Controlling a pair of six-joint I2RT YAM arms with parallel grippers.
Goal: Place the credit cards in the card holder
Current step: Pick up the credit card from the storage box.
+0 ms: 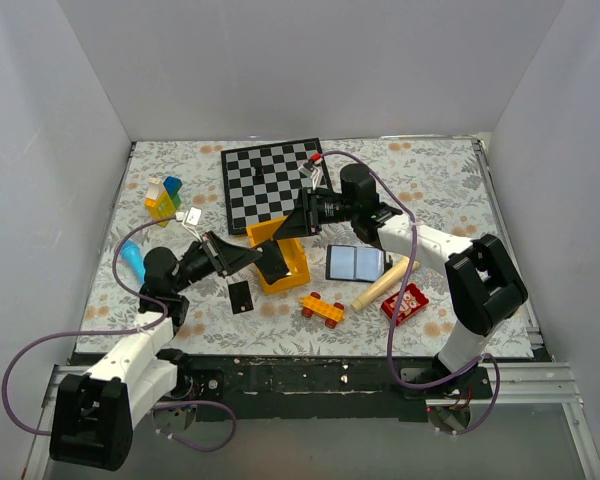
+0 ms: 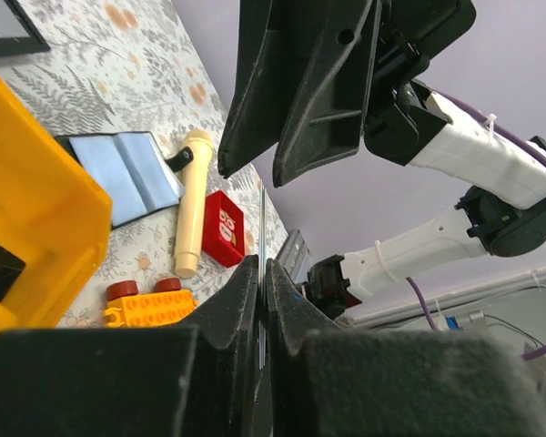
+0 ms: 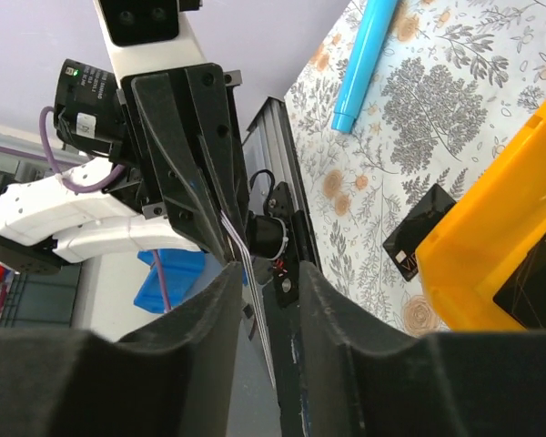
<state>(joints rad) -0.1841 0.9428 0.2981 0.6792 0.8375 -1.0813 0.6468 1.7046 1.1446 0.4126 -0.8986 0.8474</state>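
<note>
My left gripper (image 1: 248,258) (image 2: 259,264) is shut on a thin black credit card (image 1: 271,263) (image 2: 262,228), held edge-on above the yellow bin (image 1: 302,268). My right gripper (image 1: 292,226) (image 3: 268,273) faces it with open jaws standing on either side of the card's far edge (image 3: 247,297), which lies nearer one finger. A second credit card (image 1: 240,296) (image 3: 419,228) lies flat on the cloth beside the bin, and another dark card (image 3: 528,282) rests inside the bin. The card holder (image 1: 355,262) (image 2: 118,173) lies open, blue-grey side up, right of the bin.
A chessboard (image 1: 270,180) lies at the back. Coloured blocks (image 1: 163,197) and a blue marker (image 1: 132,262) sit at the left. A wooden cylinder (image 1: 380,285), a red box (image 1: 405,302) and an orange toy brick (image 1: 322,308) lie near the card holder.
</note>
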